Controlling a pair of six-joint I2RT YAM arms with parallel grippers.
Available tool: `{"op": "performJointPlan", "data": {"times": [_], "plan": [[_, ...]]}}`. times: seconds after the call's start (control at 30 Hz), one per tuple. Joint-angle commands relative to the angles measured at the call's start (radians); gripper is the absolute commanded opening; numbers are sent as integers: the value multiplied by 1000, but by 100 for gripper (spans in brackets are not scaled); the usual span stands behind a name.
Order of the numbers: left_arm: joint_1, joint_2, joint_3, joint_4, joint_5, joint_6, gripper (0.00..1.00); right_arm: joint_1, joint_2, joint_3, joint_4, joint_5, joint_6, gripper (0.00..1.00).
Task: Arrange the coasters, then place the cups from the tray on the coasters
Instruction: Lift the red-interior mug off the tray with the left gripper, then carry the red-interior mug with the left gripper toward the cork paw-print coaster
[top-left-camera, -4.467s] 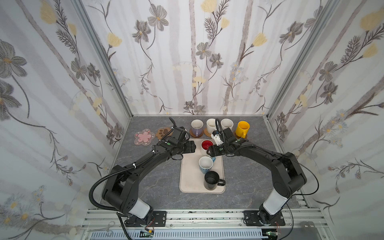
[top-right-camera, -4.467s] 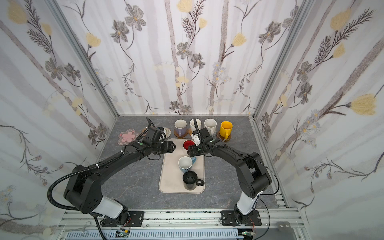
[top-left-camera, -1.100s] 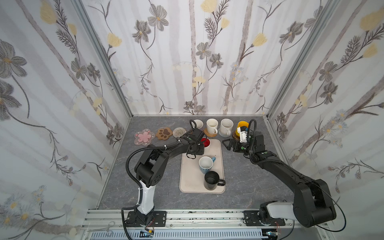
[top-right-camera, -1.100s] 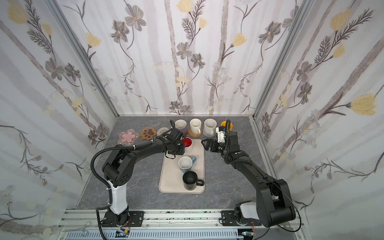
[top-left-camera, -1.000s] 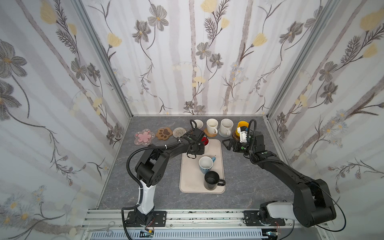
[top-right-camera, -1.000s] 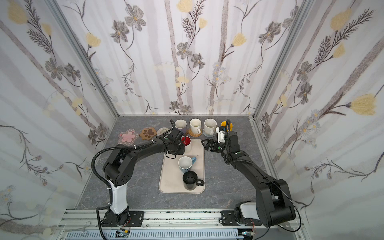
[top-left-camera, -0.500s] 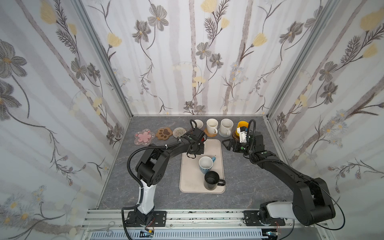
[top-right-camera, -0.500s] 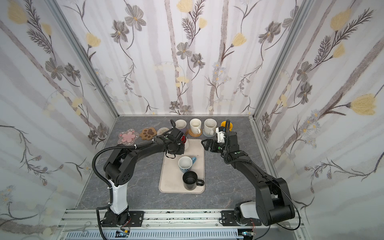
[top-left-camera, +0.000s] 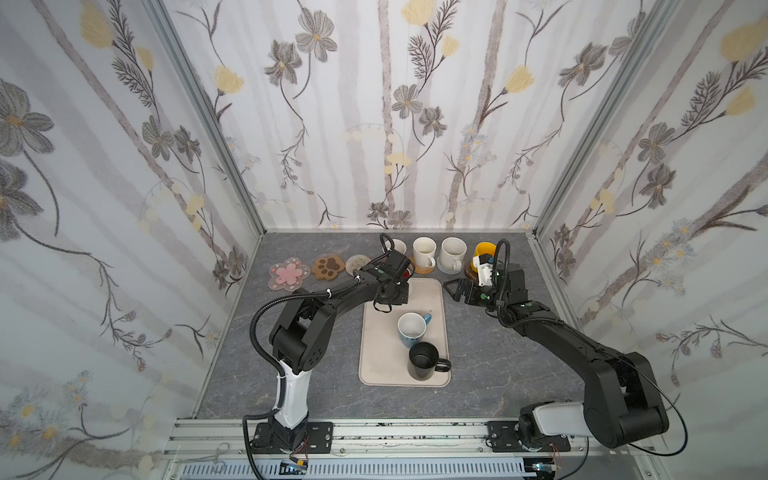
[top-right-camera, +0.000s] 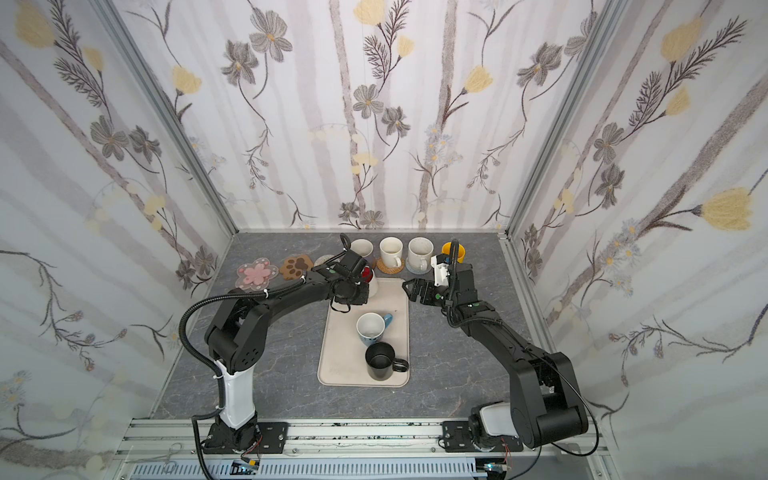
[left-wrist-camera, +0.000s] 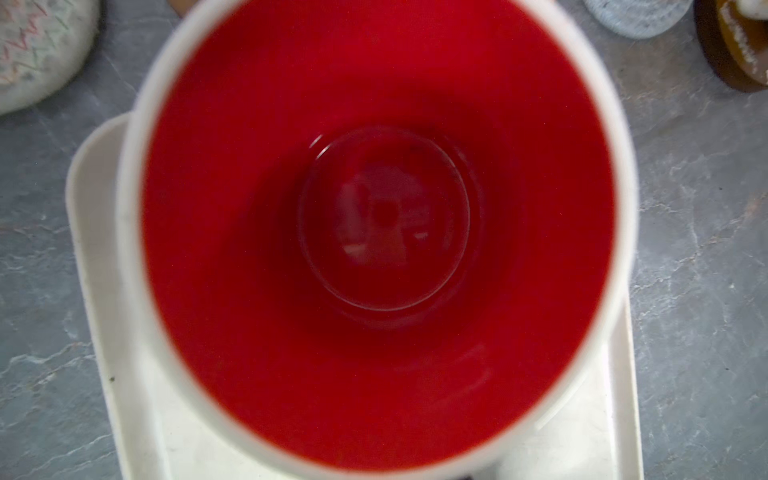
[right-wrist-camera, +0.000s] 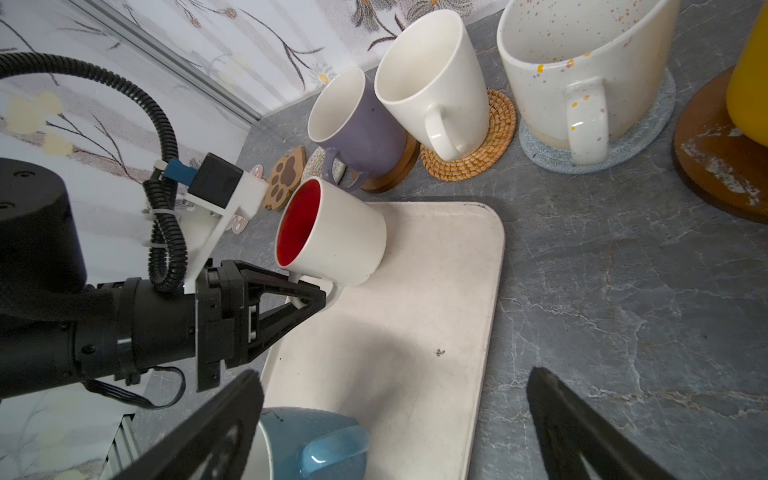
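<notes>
Since your left hand (right-wrist-camera: 309, 297) pinches the red mug (right-wrist-camera: 336, 237) by its handle, it tips on the tray (right-wrist-camera: 415, 332); right hand (top-left-camera: 453, 289) beside the tray, wide, empty.

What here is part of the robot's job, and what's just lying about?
Job: tray; red-inside mug, in the left gripper; blue mug; black mug; lavender mug, cream mug, speckled mug, yellow mug, on coasters; flower coaster, paw coaster, crocheted coaster, bare.
Lying about: scissor-like tool on the front rail; flowered walls.
</notes>
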Motion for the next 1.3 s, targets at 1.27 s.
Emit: {"op": "performJointPlan", "data": {"times": [1.27], "plan": [[220,-145,50,-84,-151,142,0,10,-29,-7,60,-15,4,100]]}}
